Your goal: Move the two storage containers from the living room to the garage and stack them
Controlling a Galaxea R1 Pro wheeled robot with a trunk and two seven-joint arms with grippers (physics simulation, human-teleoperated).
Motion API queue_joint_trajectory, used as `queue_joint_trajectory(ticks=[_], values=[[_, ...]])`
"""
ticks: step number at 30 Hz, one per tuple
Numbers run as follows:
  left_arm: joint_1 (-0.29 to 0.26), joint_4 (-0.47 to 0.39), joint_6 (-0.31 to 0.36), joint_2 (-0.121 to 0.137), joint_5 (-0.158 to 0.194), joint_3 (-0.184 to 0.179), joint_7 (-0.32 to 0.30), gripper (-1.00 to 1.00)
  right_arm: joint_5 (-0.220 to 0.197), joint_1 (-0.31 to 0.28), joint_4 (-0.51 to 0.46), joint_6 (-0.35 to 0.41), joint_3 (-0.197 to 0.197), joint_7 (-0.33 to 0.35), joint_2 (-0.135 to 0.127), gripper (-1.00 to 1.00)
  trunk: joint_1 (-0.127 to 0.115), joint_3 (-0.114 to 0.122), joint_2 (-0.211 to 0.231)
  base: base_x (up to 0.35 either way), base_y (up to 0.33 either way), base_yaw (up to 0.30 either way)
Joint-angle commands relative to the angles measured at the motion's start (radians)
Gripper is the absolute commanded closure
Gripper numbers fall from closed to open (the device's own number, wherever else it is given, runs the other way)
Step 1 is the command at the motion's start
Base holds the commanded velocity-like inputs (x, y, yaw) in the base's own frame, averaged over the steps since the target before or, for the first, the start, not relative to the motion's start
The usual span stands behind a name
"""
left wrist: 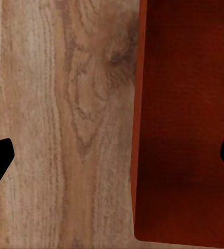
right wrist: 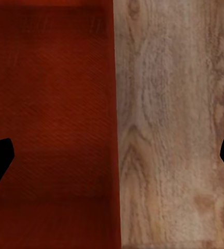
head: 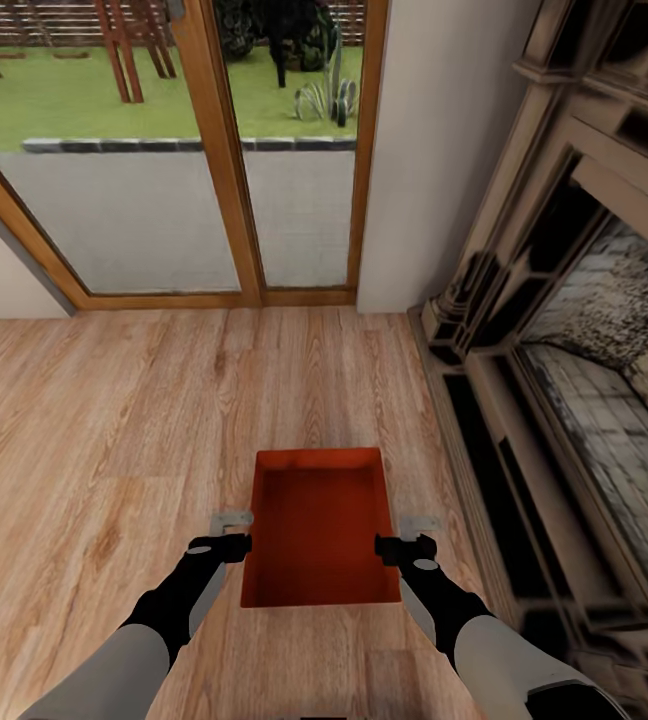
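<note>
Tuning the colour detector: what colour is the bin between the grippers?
Plain red-orange storage container, clearest in the head view.

This is a room in a home, most likely a living room. Light wood plank flooring [head: 114, 420] runs up to a tall wood-framed glass door [head: 214, 150] that looks out on a grassy garden [head: 84, 100], and an ornate fireplace [head: 584, 330] with a stone-lined hearth stands along one wall.
</note>
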Motion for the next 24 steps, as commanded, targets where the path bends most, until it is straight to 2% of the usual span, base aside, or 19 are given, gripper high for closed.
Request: queue_joint_trajectory(ticks=[1, 13, 19, 24], values=[[0.0, -0.002, 0.005, 0.001, 0.01, -0.006, 0.008, -1.0, -0.005, -0.001, 0.001, -0.002, 0.008, -0.006, 0.0, -1.0, 0.004, -0.004, -0.008, 0.0, 0.0, 0.0], [0.0, -0.01, 0.004, -0.002, 0.009, -0.006, -0.001, -1.0, -0.005, -0.001, 0.001, -0.004, 0.008, -0.006, 0.0, -1.0, 0.05, -0.041, -0.092, 0.0, 0.0, 0.0], [0.0, -0.01, 0.002, -0.017, 0.008, -0.006, 0.0, -1.0, -0.005, -0.001, 0.001, -0.004, 0.008, -0.006, 0.0, -1.0, 0.073, -0.06, -0.134, 0.0, 0.0, 0.0], [0.0, -0.01, 0.001, -0.019, 0.008, -0.006, 0.004, -1.0, -0.005, -0.001, 0.001, -0.004, 0.008, -0.006, 0.0, -1.0, 0.092, -0.076, -0.169, 0.0, 0.0, 0.0]])
